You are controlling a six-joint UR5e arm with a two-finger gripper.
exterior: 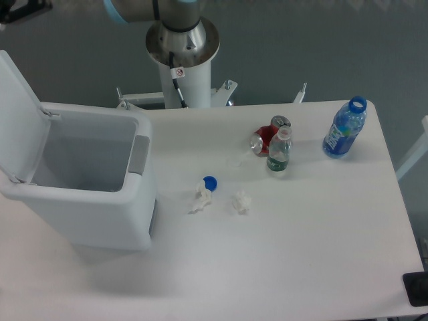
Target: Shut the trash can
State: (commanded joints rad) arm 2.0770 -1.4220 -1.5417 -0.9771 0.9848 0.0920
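The trash can (87, 200) is a large white bin at the left of the table. It stands open and its inside looks bare. Its flat lid (20, 117) is hinged at the left and stands tilted up. The grey tab (139, 155) is on the right rim. Only a dark piece of my gripper (17, 9) shows at the top left corner, above and behind the lid. Its fingers are cut off by the frame edge, and it touches nothing.
The robot's base column (182, 50) stands behind the table. A blue bottle (344, 128) and a small green bottle (279, 152) stand at the right, and a red can (266, 138) lies there on its side. A blue cap (210, 182) and two crumpled tissues (199, 200) (241, 201) lie mid-table.
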